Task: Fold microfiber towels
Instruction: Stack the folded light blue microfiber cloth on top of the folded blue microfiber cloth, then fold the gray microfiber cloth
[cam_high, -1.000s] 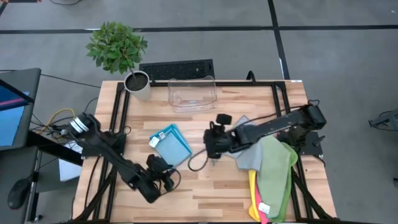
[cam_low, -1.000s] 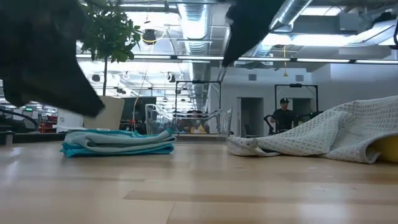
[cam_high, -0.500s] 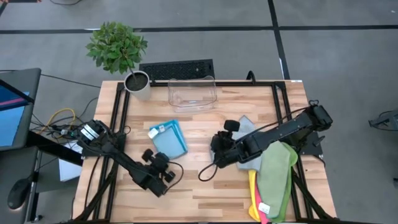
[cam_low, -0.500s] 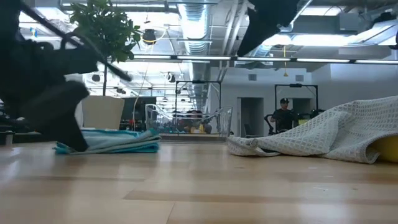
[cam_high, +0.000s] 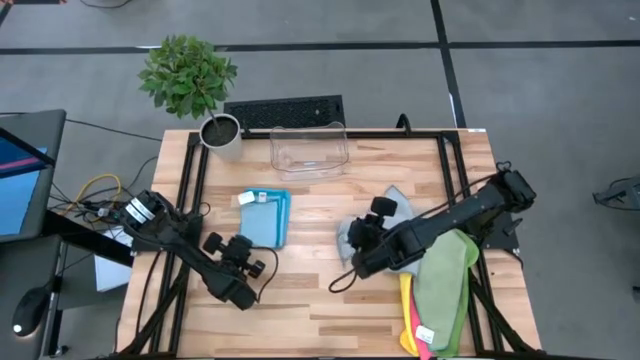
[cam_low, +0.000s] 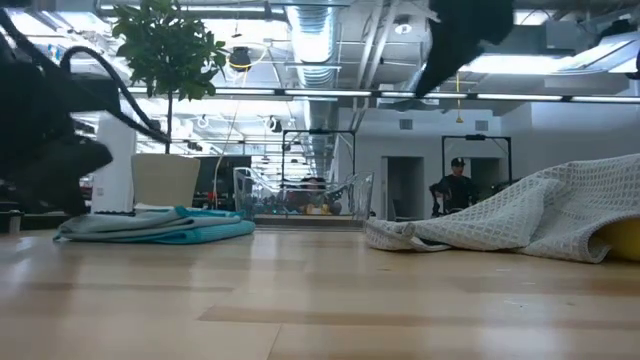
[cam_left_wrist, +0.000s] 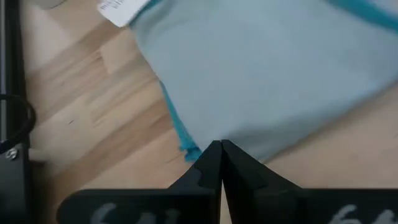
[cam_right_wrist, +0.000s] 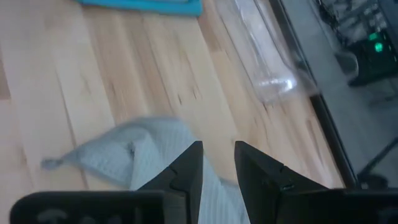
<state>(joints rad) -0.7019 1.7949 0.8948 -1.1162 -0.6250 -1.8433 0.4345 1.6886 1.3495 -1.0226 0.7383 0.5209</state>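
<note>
A folded light blue and teal towel (cam_high: 265, 217) (cam_low: 160, 226) (cam_left_wrist: 261, 74) lies flat on the table left of centre, its white tag (cam_high: 250, 198) at the far end. My left gripper (cam_high: 250, 244) (cam_left_wrist: 221, 146) is shut at its near edge. A crumpled grey towel (cam_high: 395, 205) (cam_low: 500, 215) (cam_right_wrist: 149, 155) lies right of centre, beside a green towel (cam_high: 445, 275) and yellow and pink ones (cam_high: 408, 310). My right gripper (cam_high: 362, 238) (cam_right_wrist: 217, 155) hangs open above the grey towel's left corner, well clear of the table. My left gripper touches the folded towel's near edge (cam_left_wrist: 205, 140), beside its teal corner, with the tips of its shut fingers. It comes slanting down from the table's left side. The towel lies flat on the wood.
A clear plastic bin (cam_high: 308, 150) (cam_low: 300, 195) stands at the far middle, with a potted plant (cam_high: 205, 95) at the far left and a keyboard (cam_high: 283, 112) beyond the table. Black frame rails (cam_high: 190, 190) run along both sides. Bare wood lies at the near middle.
My left gripper has gone toward the far edge and tipped downward against the folded towel. The towel has slid toward the far left and turned about, so its long side runs near to far. My right gripper has moved toward the right edge, over the grey towel.
</note>
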